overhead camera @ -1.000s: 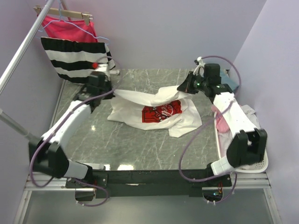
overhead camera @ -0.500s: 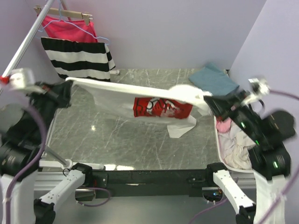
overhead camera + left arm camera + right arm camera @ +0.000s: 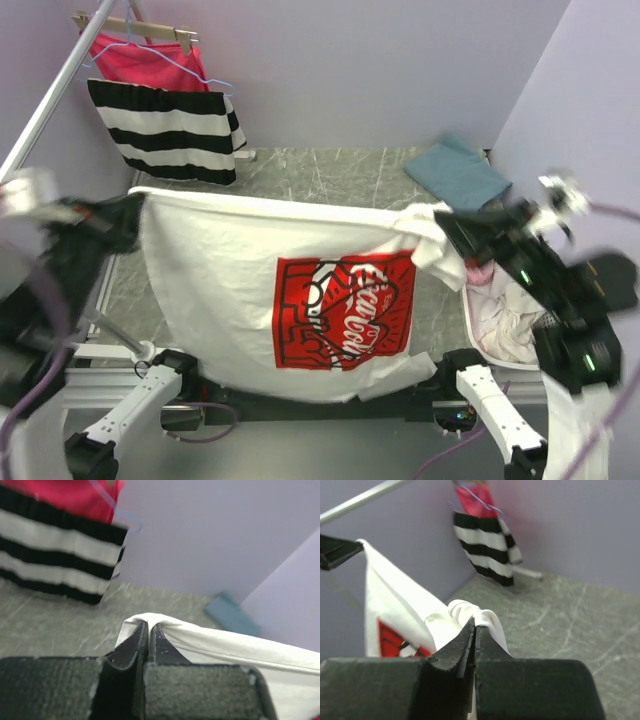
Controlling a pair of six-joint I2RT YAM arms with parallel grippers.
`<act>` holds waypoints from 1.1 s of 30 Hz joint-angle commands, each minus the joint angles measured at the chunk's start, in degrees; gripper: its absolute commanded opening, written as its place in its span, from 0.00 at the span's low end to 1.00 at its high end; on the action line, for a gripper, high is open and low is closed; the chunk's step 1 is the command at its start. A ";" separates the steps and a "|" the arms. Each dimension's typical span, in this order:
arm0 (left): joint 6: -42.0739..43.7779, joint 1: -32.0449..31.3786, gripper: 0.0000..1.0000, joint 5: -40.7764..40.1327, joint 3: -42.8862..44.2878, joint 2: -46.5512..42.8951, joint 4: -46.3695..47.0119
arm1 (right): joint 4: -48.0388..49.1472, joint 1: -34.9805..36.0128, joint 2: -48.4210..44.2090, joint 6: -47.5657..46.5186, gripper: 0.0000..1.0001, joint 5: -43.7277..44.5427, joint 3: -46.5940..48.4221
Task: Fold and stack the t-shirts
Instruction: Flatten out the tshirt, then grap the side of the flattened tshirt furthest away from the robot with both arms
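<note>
The left gripper (image 3: 148, 630) and right gripper (image 3: 475, 626) each pinch a top corner of the white shirt (image 3: 225, 290). It seems best to lower both together with the edge tight, so it lies flat.

Only legible txt: white script wordmark, approx. "Coca-Cola", on the red square print (image 3: 345, 310) w/ white line art, front of the white tee (image 3: 215, 290). Script runs tilted, rising from lower left to upper right.
</note>
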 commanded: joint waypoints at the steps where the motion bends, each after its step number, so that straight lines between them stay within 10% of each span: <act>1: -1.34 0.47 0.01 -5.67 -13.24 12.71 10.31 | 10.13 -0.30 17.90 1.36 0.00 7.84 -8.29; 10: -3.46 2.75 0.01 -14.72 -18.91 40.91 21.66 | 17.79 -0.12 51.77 -0.13 0.00 7.42 -5.77; 19: -2.05 8.55 0.01 -24.22 -15.04 51.31 20.17 | 16.27 2.78 76.57 -1.37 0.00 -13.14 8.74; 25: -1.00 10.32 0.01 -20.53 -14.16 55.35 20.26 | 16.99 0.41 74.57 -1.89 0.49 1.33 6.11; 33: -0.56 10.32 0.01 -19.48 -15.04 56.41 20.87 | 11.89 -2.67 86.14 -2.42 0.52 1.96 15.06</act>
